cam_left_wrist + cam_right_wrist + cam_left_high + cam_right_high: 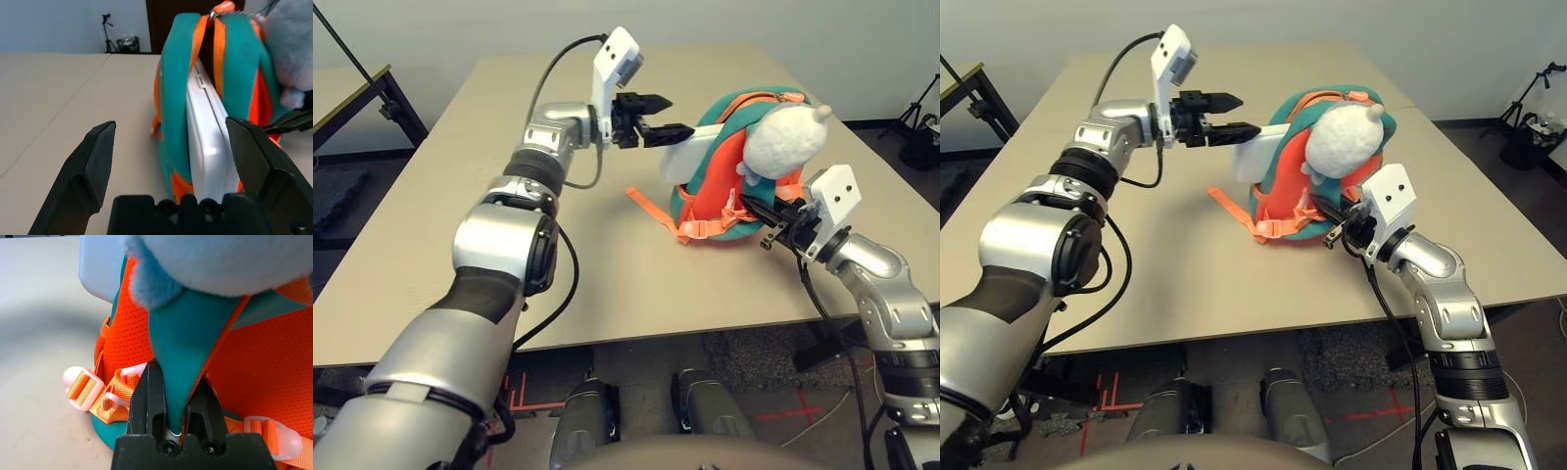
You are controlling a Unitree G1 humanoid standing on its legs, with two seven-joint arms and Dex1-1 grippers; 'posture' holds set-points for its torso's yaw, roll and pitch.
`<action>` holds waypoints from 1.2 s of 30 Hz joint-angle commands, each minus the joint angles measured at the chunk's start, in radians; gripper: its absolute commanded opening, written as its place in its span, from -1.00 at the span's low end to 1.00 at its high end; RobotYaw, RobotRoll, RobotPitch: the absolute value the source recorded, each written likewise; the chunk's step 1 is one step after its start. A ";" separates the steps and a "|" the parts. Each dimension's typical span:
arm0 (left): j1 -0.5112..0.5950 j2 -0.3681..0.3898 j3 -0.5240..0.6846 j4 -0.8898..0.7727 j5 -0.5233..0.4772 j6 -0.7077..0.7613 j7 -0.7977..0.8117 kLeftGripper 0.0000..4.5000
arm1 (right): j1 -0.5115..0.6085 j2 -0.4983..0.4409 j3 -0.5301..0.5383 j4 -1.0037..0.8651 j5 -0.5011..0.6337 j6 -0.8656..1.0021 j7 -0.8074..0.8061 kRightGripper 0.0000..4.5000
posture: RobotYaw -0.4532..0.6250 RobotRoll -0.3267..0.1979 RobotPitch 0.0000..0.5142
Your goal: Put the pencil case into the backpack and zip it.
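Observation:
The teal and orange backpack point(705, 201) lies on the table right of centre, with its white plush head point(785, 139) on top. The white pencil case point(688, 157) sits partly inside the backpack's open orange zipper point(200, 44), one end sticking out toward my left gripper point(671, 116). That gripper is open, its fingers point(93, 171) spread on either side of the case's point(208, 147) protruding end. My right gripper point(759, 211) is at the backpack's near right side. It is shut on a teal fabric flap point(183, 347) of the backpack.
An orange strap point(651, 208) trails from the backpack onto the tan table point(460, 196). A black stand point(386, 98) is off the table's left edge. A tripod and dark gear point(915, 122) stand on the floor at the far right.

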 commanded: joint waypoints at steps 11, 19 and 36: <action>0.199 0.106 0.016 -0.401 -0.111 0.237 -0.114 1.00 | -0.007 -0.004 0.031 0.022 -0.009 0.000 0.035 -0.96 | -0.61 0.25 -0.97; 0.346 0.119 0.012 -0.607 -0.166 0.355 -0.077 0.42 | -0.018 -0.002 0.032 0.034 -0.013 -0.006 0.041 -0.96 | -0.61 0.25 -1.00; 0.343 0.014 -0.094 -0.507 -0.130 0.227 -0.014 -1.00 | -0.027 -0.001 0.034 0.040 -0.015 -0.010 0.043 -0.96 | -0.63 0.25 -1.00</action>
